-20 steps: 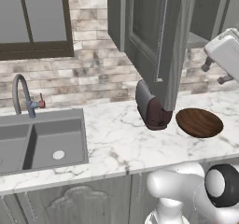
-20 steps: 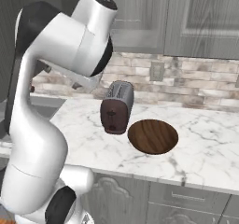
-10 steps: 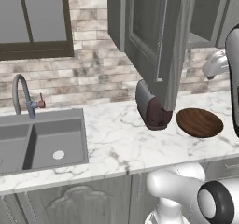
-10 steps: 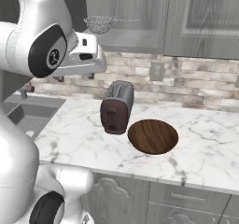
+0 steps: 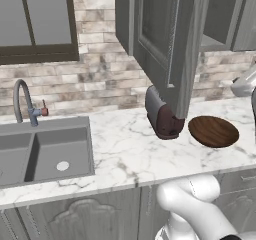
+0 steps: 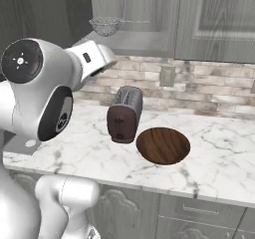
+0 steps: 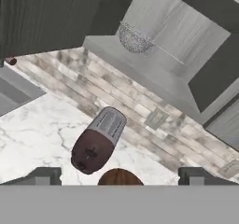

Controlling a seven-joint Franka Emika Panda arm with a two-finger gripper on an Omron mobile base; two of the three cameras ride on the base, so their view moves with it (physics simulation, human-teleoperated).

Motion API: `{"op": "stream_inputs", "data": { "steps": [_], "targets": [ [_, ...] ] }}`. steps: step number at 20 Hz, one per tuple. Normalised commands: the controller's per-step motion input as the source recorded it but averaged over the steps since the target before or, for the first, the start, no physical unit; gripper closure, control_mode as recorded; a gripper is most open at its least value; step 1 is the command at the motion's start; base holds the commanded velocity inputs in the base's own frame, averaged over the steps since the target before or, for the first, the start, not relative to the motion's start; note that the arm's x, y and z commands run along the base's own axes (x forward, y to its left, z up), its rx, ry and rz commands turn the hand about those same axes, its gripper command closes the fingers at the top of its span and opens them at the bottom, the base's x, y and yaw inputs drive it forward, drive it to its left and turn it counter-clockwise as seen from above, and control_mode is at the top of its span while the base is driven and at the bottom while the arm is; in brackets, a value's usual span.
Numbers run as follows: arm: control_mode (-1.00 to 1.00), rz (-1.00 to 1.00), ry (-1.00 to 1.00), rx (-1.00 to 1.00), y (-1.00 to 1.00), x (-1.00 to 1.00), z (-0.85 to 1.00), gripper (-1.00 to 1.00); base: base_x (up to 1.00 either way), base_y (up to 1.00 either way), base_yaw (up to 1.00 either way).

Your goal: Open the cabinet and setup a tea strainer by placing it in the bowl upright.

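My pincer (image 7: 119,176) is spread wide, holding nothing. Tea strainer (image 7: 134,39) sits ahead of it on the open cabinet (image 7: 154,73) shelf; bowl (image 7: 119,177) lies between my fingertips below, just beside the toaster (image 7: 97,140).

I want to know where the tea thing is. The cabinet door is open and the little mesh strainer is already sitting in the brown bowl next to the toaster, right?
Not quite. The cabinet door is open, but the tea strainer sits on the cabinet shelf, as the right base view shows. The bowl beside the toaster has nothing in it.
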Motion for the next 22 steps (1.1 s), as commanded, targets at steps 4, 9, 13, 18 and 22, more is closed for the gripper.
{"op": "stream_inputs", "data": {
  "steps": [4, 9, 13, 18, 22],
  "targets": [
    [-1.00, 0.26, -0.33, -0.39, -0.01, 0.26, 0.38, -1.00, 0.00, 0.00, 0.00],
    [-1.00, 0.13, -0.30, -0.44, -0.06, 0.24, 0.16, -1.00, 0.00, 0.00, 0.00],
    [-1.00, 0.01, -0.06, -0.45, -0.03, 0.17, 0.22, -1.00, 0.00, 0.00, 0.00],
    [-1.00, 0.09, 0.00, -0.12, 0.00, 0.07, 0.33, -1.00, 0.00, 0.00, 0.00],
    [-1.00, 0.22, 0.00, 0.00, -0.03, 0.30, 0.08, -1.00, 0.00, 0.00, 0.00]
  ]
}}
